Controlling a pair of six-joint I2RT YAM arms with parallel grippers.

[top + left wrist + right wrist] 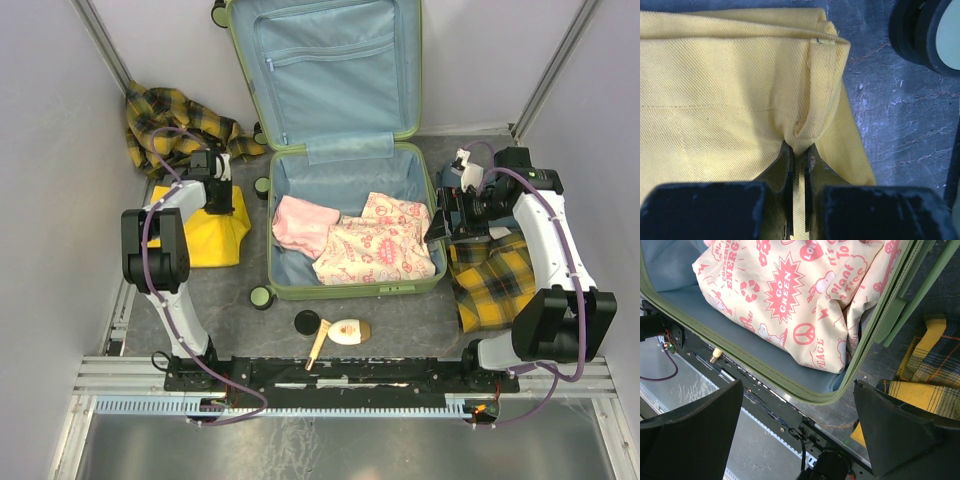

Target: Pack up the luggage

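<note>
Op 1: How's my overhead light?
Op 2: I see it bright and even, with soft shadows on the counter [410, 320] and mild glare on the metal plate [330, 445].
Op 1: My 2 wrist views?
Op 2: The yellow cloth [715, 100] weave is sharp. The near jaws go dark and blurred.
</note>
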